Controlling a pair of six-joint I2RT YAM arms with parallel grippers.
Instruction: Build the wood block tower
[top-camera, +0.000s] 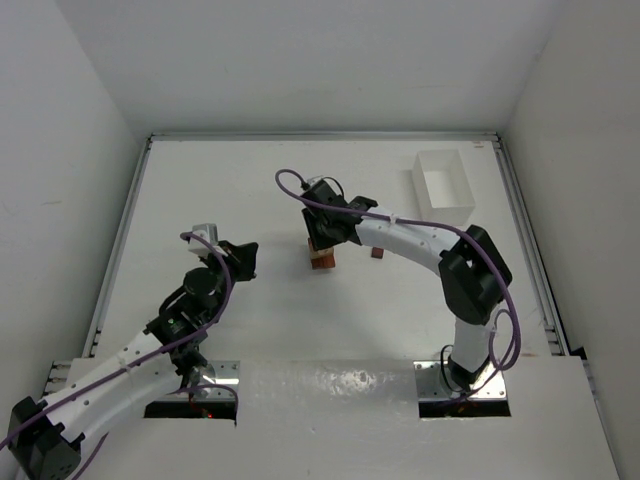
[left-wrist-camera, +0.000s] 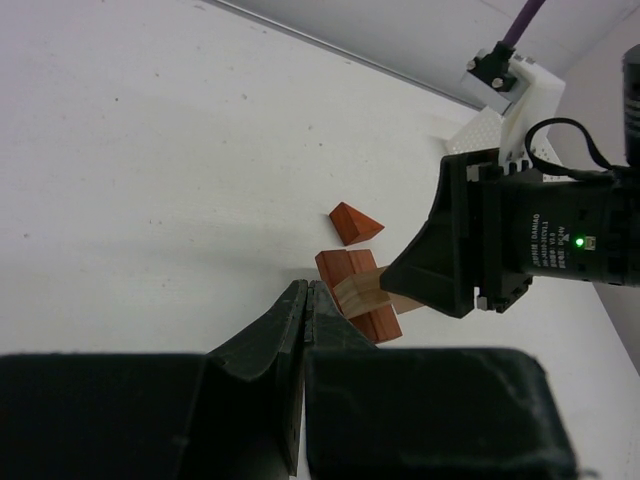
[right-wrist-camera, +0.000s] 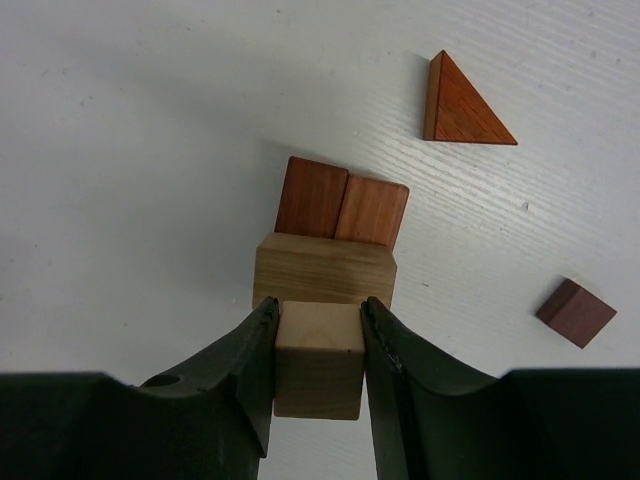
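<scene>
The tower (top-camera: 322, 260) stands mid-table. In the right wrist view it is two reddish-brown blocks (right-wrist-camera: 340, 205) side by side with a pale tan bar (right-wrist-camera: 325, 270) across them. My right gripper (right-wrist-camera: 319, 306) has its fingers around a pale tan cube (right-wrist-camera: 318, 360), held right over the bar; I cannot tell if they touch. From above, the right gripper (top-camera: 322, 236) covers the tower's top. My left gripper (left-wrist-camera: 307, 300) is shut and empty, well above the table to the left of the tower (left-wrist-camera: 350, 280); from above it (top-camera: 241, 259) sits well left.
A reddish triangular block (right-wrist-camera: 460, 105) lies beyond the tower, also in the left wrist view (left-wrist-camera: 355, 222). A dark brown block (right-wrist-camera: 575, 313) lies to the right. A white box (top-camera: 443, 182) stands at the back right.
</scene>
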